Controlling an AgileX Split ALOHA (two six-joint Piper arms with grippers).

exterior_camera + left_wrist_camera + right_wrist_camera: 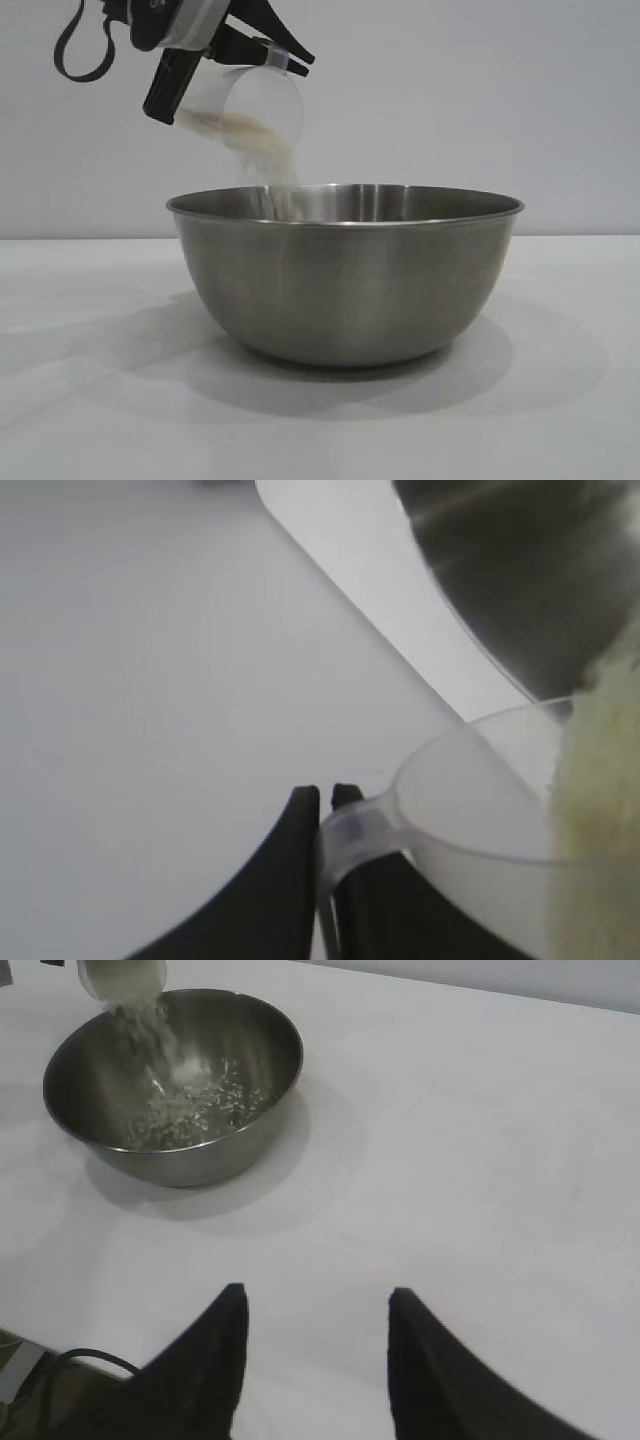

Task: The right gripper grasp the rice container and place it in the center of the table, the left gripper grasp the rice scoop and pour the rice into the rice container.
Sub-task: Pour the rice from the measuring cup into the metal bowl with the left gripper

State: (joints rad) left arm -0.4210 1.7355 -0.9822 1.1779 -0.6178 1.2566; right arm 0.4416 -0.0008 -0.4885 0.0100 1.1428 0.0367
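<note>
Rice scoop (262, 100): light, thin plastic, slippery; left gripper (326, 810) clamped on its handle, rice (272, 150) pouring into steel rice container (345, 275). Right gripper (315, 1305) apart, jaws open, empty.

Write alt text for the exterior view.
The left gripper tips the rice scoop, streaming rice into the rice container, a steel bowl standing on the white table.
</note>
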